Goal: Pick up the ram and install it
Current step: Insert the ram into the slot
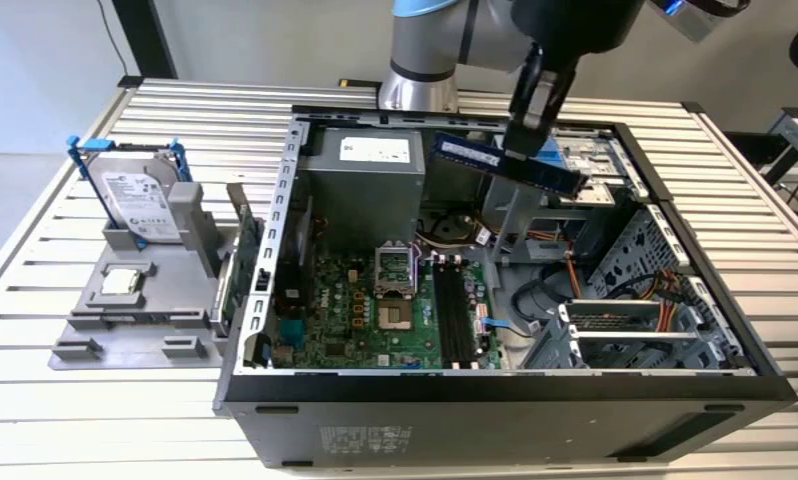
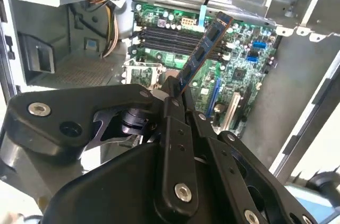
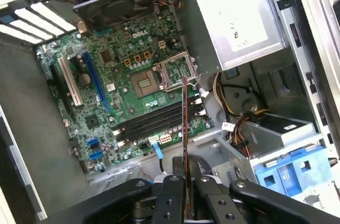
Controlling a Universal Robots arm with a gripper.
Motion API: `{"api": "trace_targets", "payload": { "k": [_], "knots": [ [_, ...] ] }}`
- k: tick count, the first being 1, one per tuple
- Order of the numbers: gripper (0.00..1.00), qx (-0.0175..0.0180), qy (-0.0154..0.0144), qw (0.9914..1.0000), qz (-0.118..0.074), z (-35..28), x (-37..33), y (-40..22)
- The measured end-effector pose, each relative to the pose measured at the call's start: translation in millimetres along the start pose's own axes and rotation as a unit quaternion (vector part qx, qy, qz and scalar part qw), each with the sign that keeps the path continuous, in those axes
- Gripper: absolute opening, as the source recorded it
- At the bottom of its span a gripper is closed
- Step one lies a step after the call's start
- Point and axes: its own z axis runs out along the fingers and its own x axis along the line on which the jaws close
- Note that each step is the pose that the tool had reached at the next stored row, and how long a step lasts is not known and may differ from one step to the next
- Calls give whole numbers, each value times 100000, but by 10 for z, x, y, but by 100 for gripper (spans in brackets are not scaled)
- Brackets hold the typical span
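**The ram (image 1: pixel 477 156) gripped above the open computer case (image 1: pixel 506 400)**

In the exterior view, the hand (image 1: pixel 521 150) is closed on the ram. The blue stick is tilted, high over the far part of the case and well above the motherboard (image 1: pixel 372 320) and its black slots (image 1: pixel 455 310). The case lies open on the slatted desk (image 1: pixel 52 420). A hard drive (image 1: pixel 139 200) in a blue bracket stands beside it, toward the desk's edge at the exterior view's left.

In the second wrist view, the fingers (image 2: pixel 172 112) pinch the ram (image 2: pixel 204 49) near its middle. Its visible end points at the motherboard (image 2: pixel 239 54), near the black slots (image 2: pixel 164 35). It seems to hang clear of them, though depth is hard to judge.

In the first wrist view, the ram (image 3: pixel 184 128) shows edge-on as a thin line running out from the hand (image 3: pixel 186 181), and it crosses the black slots (image 3: pixel 154 120) in the picture.
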Motion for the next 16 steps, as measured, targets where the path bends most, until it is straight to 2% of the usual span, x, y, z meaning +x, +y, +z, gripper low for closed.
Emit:
{"api": "trace_targets", "payload": {
  "k": [4, 8, 11, 16],
  "knots": [
    [0, 145, -91, 99938, 3520, 0, 0, 0],
    [0, 291, -181, 99749, 7067, 0, 0, 0],
    [0, 399, -255, 99526, 9715, 1, 0, 0],
    [0, 572, -353, 99036, 13834, 0, 0, 0]
  ]
}}
